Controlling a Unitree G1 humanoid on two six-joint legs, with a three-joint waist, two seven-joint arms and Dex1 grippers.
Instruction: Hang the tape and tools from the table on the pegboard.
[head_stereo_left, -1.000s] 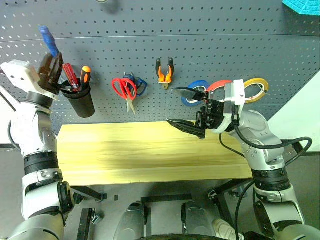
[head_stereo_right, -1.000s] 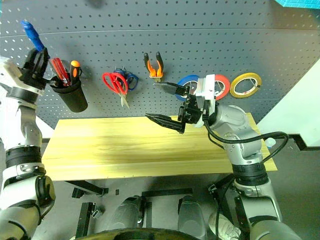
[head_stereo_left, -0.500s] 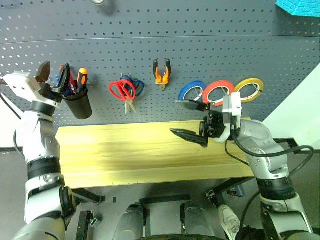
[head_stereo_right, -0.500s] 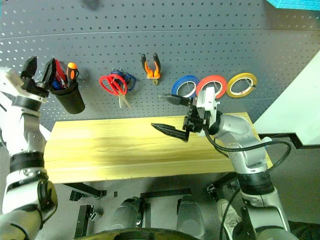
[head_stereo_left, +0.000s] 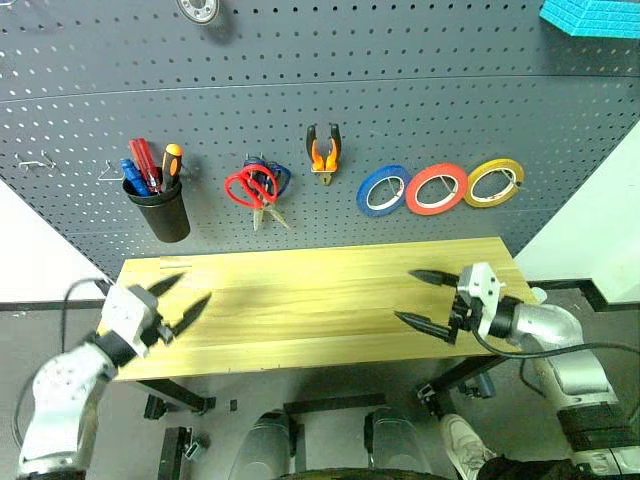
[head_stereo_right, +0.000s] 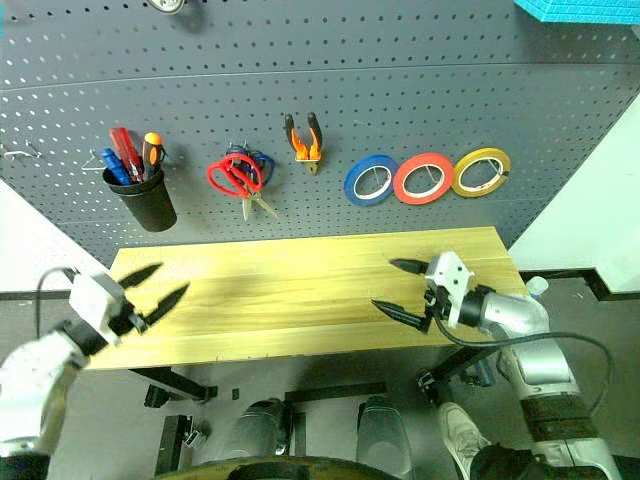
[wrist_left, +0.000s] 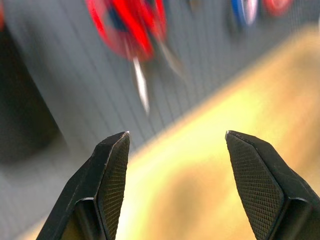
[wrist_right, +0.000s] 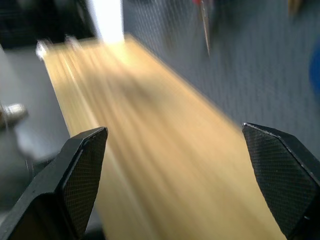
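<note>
At the far left, the left tool (head_stereo_left: 178, 297) hangs released and empty over the counter's (head_stereo_left: 300, 300) near corner; a second ago it was up at the black cup (head_stereo_left: 167, 212), clenched on the blue-handled screwdriver (head_stereo_left: 130, 175), which now stands in that cup. On the pegboard (head_stereo_left: 400, 90) hang the red-handled scissors (head_stereo_left: 250, 187), the pliers (head_stereo_left: 322, 152) and the red-orange tape (head_stereo_left: 435, 188). The right tool (head_stereo_left: 425, 298), spread wide and empty, has dropped from beside the tape rings to the counter's right end. With nothing left to hang, both arms should probably retreat slowly, clear of the hooks.
</note>
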